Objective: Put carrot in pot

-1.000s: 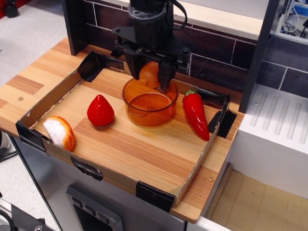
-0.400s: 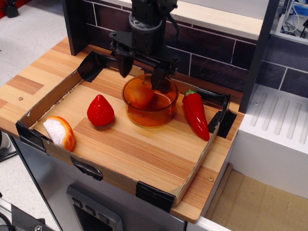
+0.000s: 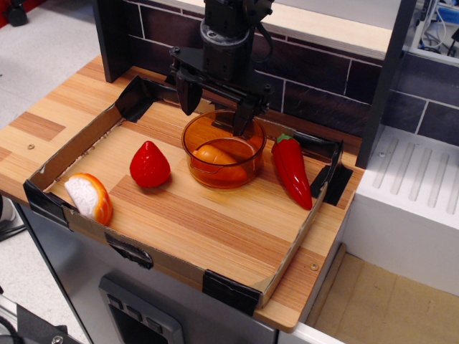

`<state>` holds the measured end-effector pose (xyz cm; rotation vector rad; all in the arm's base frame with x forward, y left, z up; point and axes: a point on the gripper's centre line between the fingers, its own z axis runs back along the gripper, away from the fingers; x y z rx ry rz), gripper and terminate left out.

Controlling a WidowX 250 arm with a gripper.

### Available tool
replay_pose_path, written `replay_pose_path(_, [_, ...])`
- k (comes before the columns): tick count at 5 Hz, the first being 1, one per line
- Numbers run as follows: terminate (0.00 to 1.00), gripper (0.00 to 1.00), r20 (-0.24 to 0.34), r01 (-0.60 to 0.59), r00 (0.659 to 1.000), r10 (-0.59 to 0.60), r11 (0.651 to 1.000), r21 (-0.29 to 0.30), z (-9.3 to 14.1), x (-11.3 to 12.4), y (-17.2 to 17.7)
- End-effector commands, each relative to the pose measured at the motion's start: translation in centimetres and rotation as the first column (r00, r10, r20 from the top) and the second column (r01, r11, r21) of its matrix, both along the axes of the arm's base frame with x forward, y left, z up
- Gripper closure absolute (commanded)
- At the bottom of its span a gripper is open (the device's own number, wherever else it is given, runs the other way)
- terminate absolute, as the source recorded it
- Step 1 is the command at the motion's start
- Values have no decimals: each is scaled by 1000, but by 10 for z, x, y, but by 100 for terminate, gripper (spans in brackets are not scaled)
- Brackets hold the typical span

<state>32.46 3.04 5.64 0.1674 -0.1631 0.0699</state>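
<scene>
Lying on the bottom of the pot (image 3: 223,149), the carrot (image 3: 217,155) shows as a paler orange shape through the amber wall, its length running roughly from nine to four o'clock across the floor of the vessel. The gripper (image 3: 216,107) hangs directly above the pot's far rim, at about twelve o'clock from the carrot, with its two dark fingers (image 3: 188,95) spread wide and nothing between them (the left one sits over the rim's ten o'clock side, the right one dips just inside the rim near one o'clock). Whether that right fingertip touches the pot wall cannot be told. The pot stands upright on the wooden board inside a low cardboard tray (image 3: 69,146) whose corners are bound with black tape. At nine o'clock from the pot, close beside it but apart, sits a red strawberry (image 3: 149,165). Farther out toward eight o'clock, near the tray's front left corner, lies an orange-and-white toy piece (image 3: 89,197). At three o'clock from the pot, just beside it, a long red pepper (image 3: 291,170) with a green stem lies with its tip pointing toward five o'clock, close to the tray's right wall. Behind the tray, at twelve o'clock, runs a dark tiled wall (image 3: 323,86), and the arm's black body rises in front of it.
</scene>
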Motion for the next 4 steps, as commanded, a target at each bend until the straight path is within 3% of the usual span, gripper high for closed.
replay_pose_path(1, [0, 0, 126, -3, 992, 11, 998, -61, 72, 1, -6])
replay_pose_path(2, [0, 0, 131, -7, 991, 21, 994, -108, 102, 2, -13])
replay_pose_path(3, [0, 0, 131, -7, 991, 21, 994, -108, 102, 2, -13])
replay_pose_path(4, [100, 0, 131, -7, 991, 21, 994, -108, 102, 2, -13])
